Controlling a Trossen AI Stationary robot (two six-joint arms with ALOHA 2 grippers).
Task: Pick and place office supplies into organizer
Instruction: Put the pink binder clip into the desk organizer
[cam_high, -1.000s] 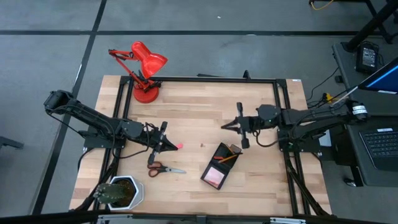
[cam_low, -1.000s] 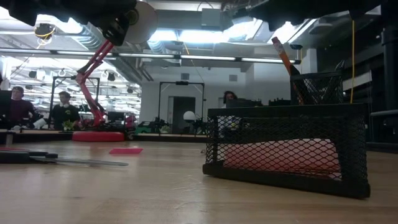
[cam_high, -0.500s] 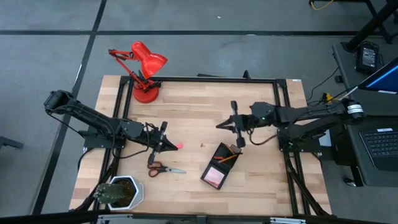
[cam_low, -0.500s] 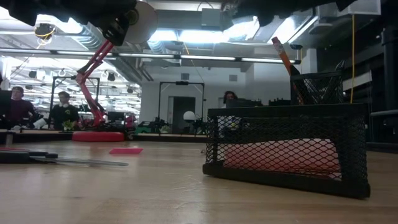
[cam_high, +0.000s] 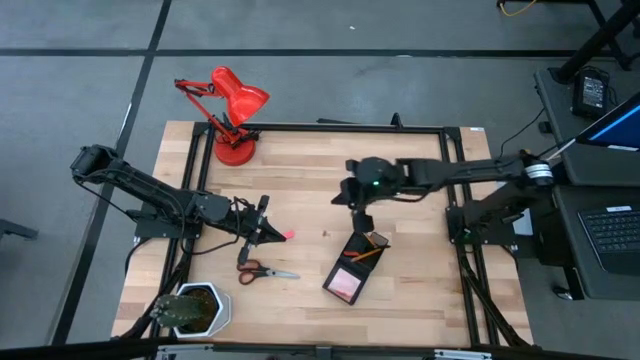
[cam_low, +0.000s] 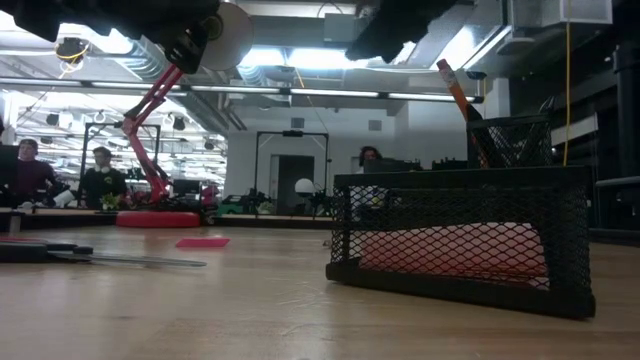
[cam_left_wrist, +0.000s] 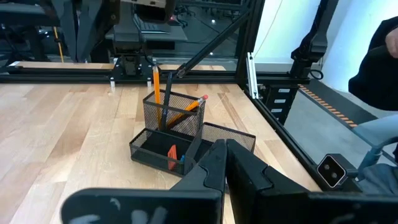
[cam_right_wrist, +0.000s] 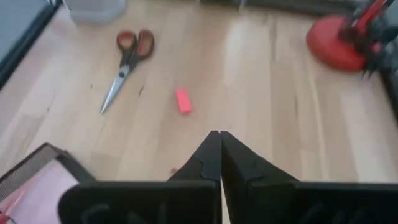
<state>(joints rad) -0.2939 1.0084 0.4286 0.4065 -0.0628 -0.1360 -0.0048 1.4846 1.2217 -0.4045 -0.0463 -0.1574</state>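
The black wire-mesh organizer (cam_high: 351, 267) sits on the pale wooden worktop (cam_high: 310, 160), holding orange pencils (cam_left_wrist: 155, 86) and a pink square sticky-note pad (cam_high: 344, 285). The red-handled scissors (cam_high: 262, 270) and a small pink eraser (cam_right_wrist: 183, 100) lie loose. The left gripper (cam_high: 271, 236) and the right gripper (cam_high: 341, 197) have jaws closed, empty. No writing is legible.

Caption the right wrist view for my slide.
Shut right gripper above the table, facing red eraser and scissors.

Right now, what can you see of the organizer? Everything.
The organizer is black wire mesh: a low tray with a taller cup section at one end. It sits flat on the wooden table, angled, right of the scissors. A pink pad lies in the tray; orange pencils stand or lean in the cup. No gripper touches it.
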